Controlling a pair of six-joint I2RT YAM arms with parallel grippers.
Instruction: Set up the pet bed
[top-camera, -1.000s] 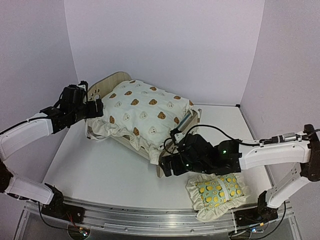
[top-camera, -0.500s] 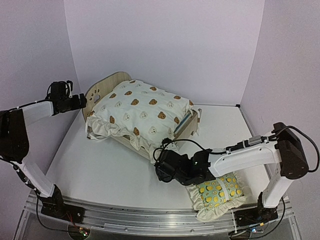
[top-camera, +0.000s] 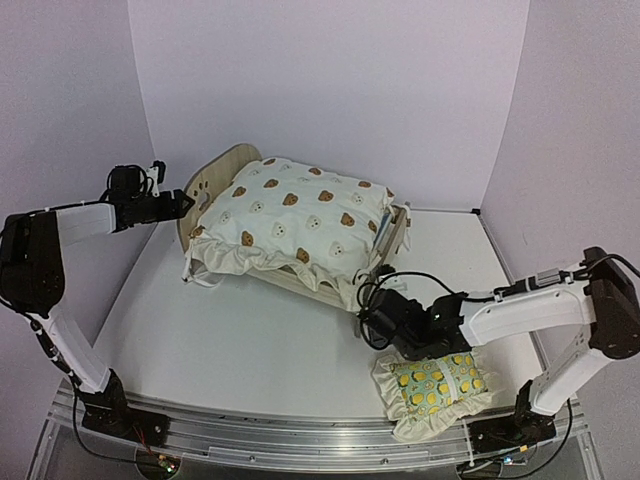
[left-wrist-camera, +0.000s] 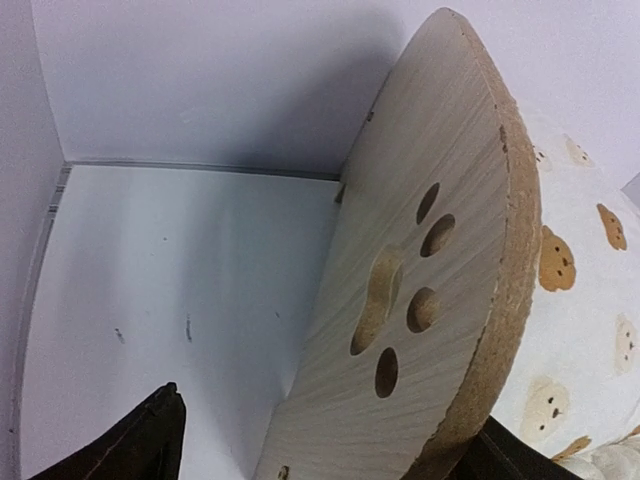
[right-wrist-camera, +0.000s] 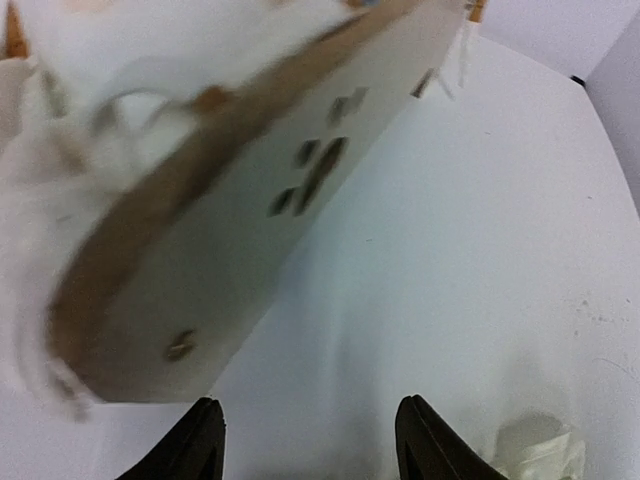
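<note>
The pet bed (top-camera: 213, 178) stands at the back middle of the table, its rounded headboard (left-wrist-camera: 440, 260) showing the paw-print cutout. A cream bear-print cushion (top-camera: 300, 215) lies on it, drooping over the near rail. My left gripper (top-camera: 183, 204) is at the headboard's left. In the left wrist view it (left-wrist-camera: 325, 455) is open, with the headboard's lower edge between its jaws; the left finger (left-wrist-camera: 140, 445) stands apart from the wood. My right gripper (top-camera: 368, 322) is open and empty just in front of the footboard (right-wrist-camera: 250, 230), its fingertips (right-wrist-camera: 200, 440) over bare table.
A green lemon-print ruffled pillow (top-camera: 436, 378) lies at the near right, just in front of my right gripper; a corner of the pillow (right-wrist-camera: 540, 445) shows beside the right finger. Walls close the left, back and right. A metal rail (top-camera: 300, 440) runs along the near edge.
The bed has shifted right and turned, with the cushion on it. My right gripper moved right and back from the footboard, its jaws narrowing. My left gripper came in round the headboard.
</note>
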